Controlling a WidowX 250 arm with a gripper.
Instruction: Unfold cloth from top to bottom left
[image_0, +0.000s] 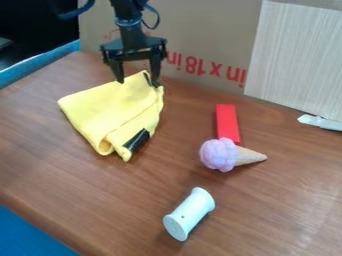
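The folded yellow cloth with black patches lies on the brown wooden surface. At its top corner is the black two-finger end effector, its fingers wide apart, one to each side of this corner; whether they touch the cloth, one cannot tell.

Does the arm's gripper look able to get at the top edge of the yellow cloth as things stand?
Probably yes: the gripper hangs open right at the upper edge of the yellow cloth, and nothing seems to lie between them.
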